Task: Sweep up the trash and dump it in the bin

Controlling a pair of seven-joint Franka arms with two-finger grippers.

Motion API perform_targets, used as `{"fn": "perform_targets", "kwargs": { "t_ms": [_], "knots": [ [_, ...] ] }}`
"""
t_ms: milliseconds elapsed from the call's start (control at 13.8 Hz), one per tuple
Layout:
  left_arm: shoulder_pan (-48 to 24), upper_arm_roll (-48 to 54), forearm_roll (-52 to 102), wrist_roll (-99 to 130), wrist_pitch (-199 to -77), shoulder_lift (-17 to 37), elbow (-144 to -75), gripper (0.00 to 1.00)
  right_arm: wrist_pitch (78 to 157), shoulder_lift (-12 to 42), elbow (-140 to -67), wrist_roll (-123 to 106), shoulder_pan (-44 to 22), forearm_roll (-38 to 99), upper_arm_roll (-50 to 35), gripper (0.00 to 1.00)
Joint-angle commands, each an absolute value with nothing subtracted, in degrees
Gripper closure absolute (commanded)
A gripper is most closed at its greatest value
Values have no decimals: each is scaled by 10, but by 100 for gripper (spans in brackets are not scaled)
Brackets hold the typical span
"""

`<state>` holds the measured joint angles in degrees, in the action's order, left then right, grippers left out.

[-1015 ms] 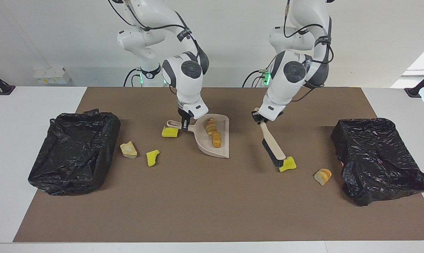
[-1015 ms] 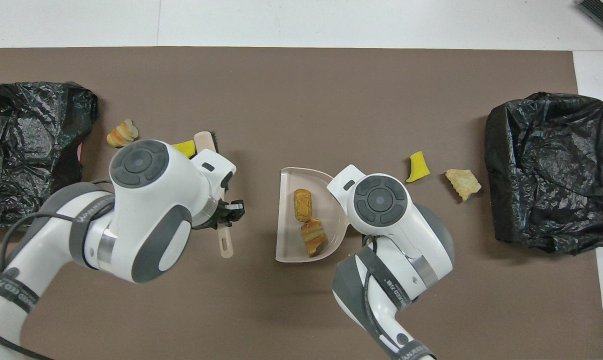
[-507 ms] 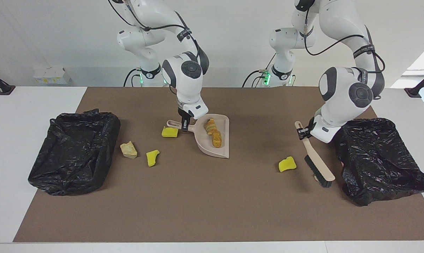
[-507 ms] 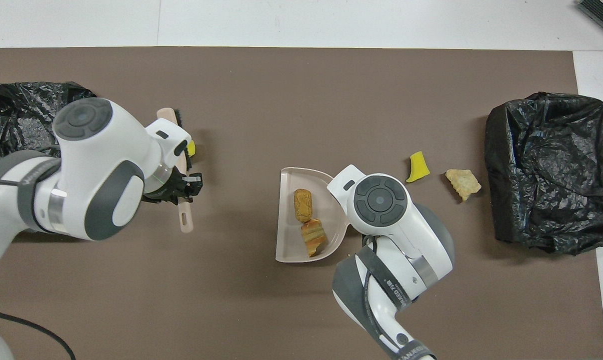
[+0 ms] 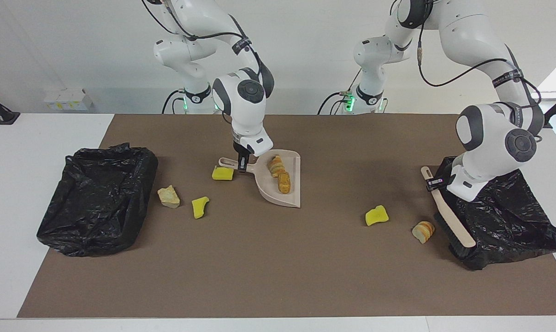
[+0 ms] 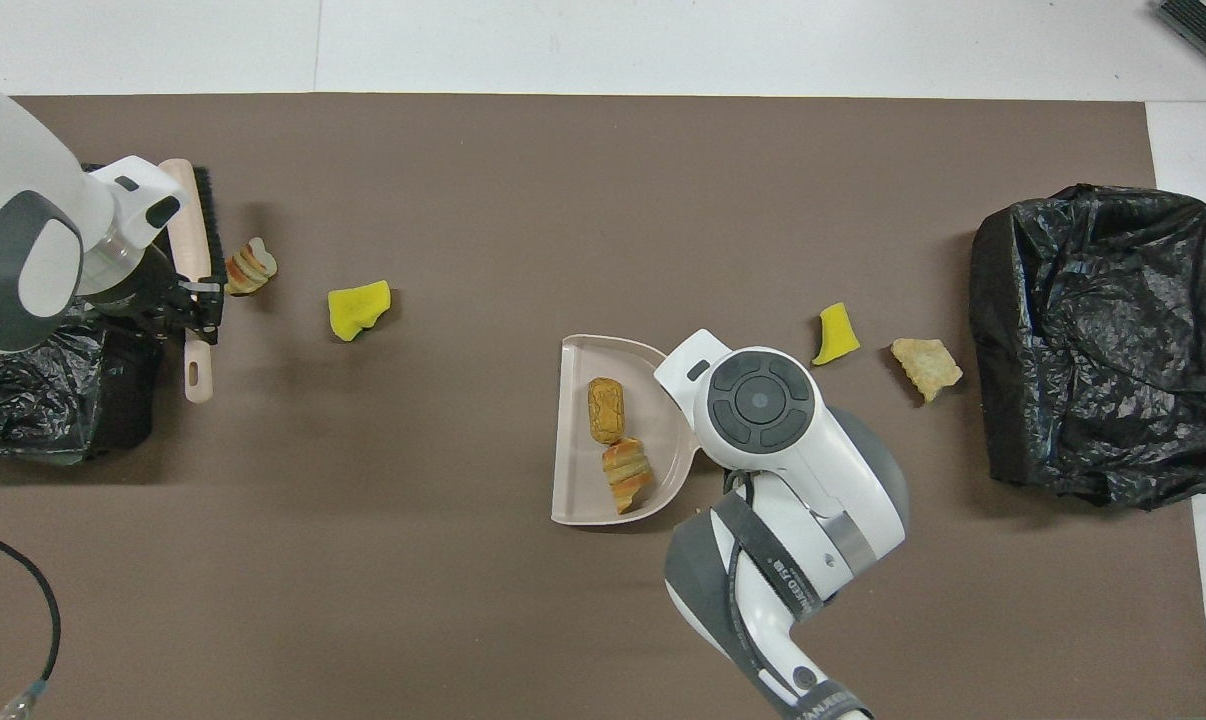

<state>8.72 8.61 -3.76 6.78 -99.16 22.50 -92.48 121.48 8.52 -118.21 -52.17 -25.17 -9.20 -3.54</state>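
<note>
My right gripper is shut on the handle of the beige dustpan, which rests on the mat. An orange-striped piece and a brown lump lie in it. My left gripper is shut on the brush, whose bristles are low beside the bin at the left arm's end. Loose trash on the mat: a striped piece by the bristles, yellow sponges, and a beige lump.
A second black-bagged bin stands at the right arm's end of the brown mat. White table surrounds the mat. A cable trails near the left arm's base.
The left arm swung the brush off the yellow sponge, past the striped piece, over to the bin at its end. The right arm and dustpan have not moved.
</note>
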Motion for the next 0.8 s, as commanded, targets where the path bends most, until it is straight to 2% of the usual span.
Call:
{"fn": "perform_targets", "kwargs": {
  "t_ms": [0, 217, 507, 725],
  "knots": [
    [86, 92, -52, 55, -968, 237, -922, 100, 1220, 87, -1185, -510, -251, -98, -39, 100],
    [76, 98, -50, 54, -950, 246, -940, 100, 1220, 87, -1185, -510, -251, -98, -39, 100],
    [9, 99, -7, 53, -924, 240, -946, 100, 1220, 87, -1185, -510, -251, -98, -39, 100],
    [-43, 99, 36, 84, -931, 223, -981, 100, 1220, 87, -1185, -510, -251, -98, -40, 100]
  ]
}}
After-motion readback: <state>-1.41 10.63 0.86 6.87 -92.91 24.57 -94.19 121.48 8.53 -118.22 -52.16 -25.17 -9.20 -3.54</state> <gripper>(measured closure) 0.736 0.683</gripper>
